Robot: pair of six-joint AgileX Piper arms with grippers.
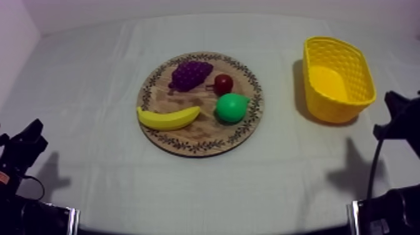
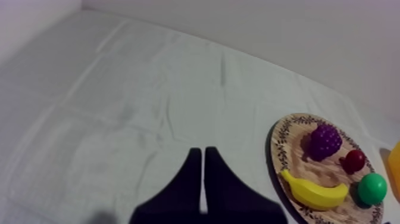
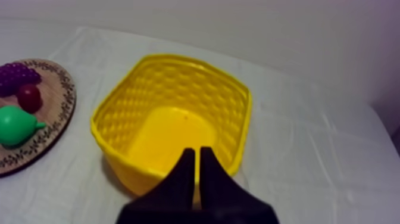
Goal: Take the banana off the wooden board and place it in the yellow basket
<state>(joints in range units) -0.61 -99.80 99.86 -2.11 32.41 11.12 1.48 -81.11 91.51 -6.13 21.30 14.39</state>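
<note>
1. Top view: the banana [image 1: 169, 118] lies flat on the wooden board [image 1: 187, 148], on the part nearest the camera and toward the left arm's side.
2. Its long axis runs almost side to side across the table. One end reaches the board's patterned rim, and the other points at the pear [image 1: 231, 107] and stops just short of it.
3. The curve bulges toward the near edge of the table, so both tips turn up toward the grapes [image 1: 189, 74]. Which end bears the stem cannot be told.
4. A small red fruit [image 1: 223, 84] sits between the grapes and the pear, close to both.
5. The basket [image 1: 340, 107] stands upright, open side up, well apart from the board on the right arm's side.
6. The left gripper [image 2: 202, 152] has its jaws pressed together in a narrow wedge, holding nothing, above bare cloth [image 1: 94, 75], with the board off to one side.
7. The right gripper [image 3: 196, 152] is likewise closed on nothing, high above the table to the right of the basket.
8. The cloth is grey-white and shows fold lines. A pale wall [image 1: 206, 7] rises behind the far edge.
</note>
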